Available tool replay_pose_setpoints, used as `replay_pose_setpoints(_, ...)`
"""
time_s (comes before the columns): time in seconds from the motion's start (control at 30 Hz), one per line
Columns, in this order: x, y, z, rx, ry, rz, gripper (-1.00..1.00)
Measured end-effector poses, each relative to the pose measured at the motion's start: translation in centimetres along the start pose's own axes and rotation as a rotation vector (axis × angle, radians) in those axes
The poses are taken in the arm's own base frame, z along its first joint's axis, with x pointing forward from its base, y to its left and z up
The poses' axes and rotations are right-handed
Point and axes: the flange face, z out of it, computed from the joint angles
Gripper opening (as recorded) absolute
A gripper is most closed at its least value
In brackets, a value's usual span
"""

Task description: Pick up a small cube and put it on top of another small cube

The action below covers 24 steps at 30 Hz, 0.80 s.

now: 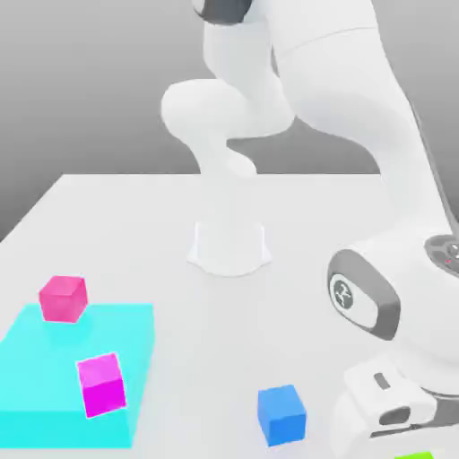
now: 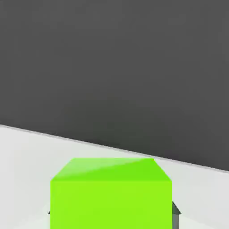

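"Claw (image 2: 111,213) first: what is it doing?"

"Gripping the green cube (image 2: 111,204). In the hand view its two tips lie against opposite sides of the cube, closed up on it"

"And where is that cube in the exterior view?"

"At the bottom edge, towards the right, just below the white hand (image 1: 387,403) of the arm (image 1: 336,76). A strip of bright green is visible there; I can't tell whether it touches the table (image 1: 206,350)"

"What stands nearest to it?"

"A blue cube (image 1: 281,415), on the table to the exterior view's left of the hand, apart from it"

"Any more cubes?"

"Two, over at the exterior view's left. The pinkish-red cube (image 1: 64,298) sits on the cyan block (image 1: 49,368), near its far edge. The magenta cube (image 1: 102,385) appears against the block's near right part, turned at a slant; I can't tell just how it rests"

"Do those two touch?"

"No, they are apart, with cyan surface between them"

"So is green on top of another cube?"

"No cube is visible under it, though its underside is hidden. The blue one has nothing on top, and neither do the other two"
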Motion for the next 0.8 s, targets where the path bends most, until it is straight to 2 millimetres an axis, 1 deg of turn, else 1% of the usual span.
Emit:
replay_pose_setpoints(0.03,0.0,0.0,-0.5,0.000,0.000,0.000,-1.00)
replay_pose_setpoints(0.07,0.0,-0.1,-1.5,0.000,0.000,0.001,-1.00)
replay_pose_setpoints(0.17,0.1,0.2,-5.6,0.000,-0.001,0.005,-1.00)
replay_pose_setpoints(0.23,0.5,2.3,-7.3,0.000,-0.003,0.067,-1.00)
replay_pose_setpoints(0.3,1.0,5.0,-8.5,-0.001,-0.004,0.145,-1.00)
replay_pose_setpoints(0.5,1.6,13.7,-11.1,-0.001,-0.002,0.403,-1.00)
replay_pose_setpoints(0.53,1.7,15.2,-11.3,-0.001,-0.001,0.447,-1.00)
replay_pose_setpoints(0.57,1.7,15.8,-10.7,-0.001,0.000,0.467,-1.00)
replay_pose_setpoints(0.63,1.6,16.1,-8.8,0.000,0.001,0.479,-1.00)
replay_pose_setpoints(0.7,1.5,16.2,-6.4,-0.001,0.001,0.481,-1.00)
replay_pose_setpoints(0.73,1.5,16.2,-5.6,-0.001,0.001,0.480,1.00)
replay_pose_setpoints(0.8,1.5,16.2,-5.6,-0.001,0.001,0.480,1.00)
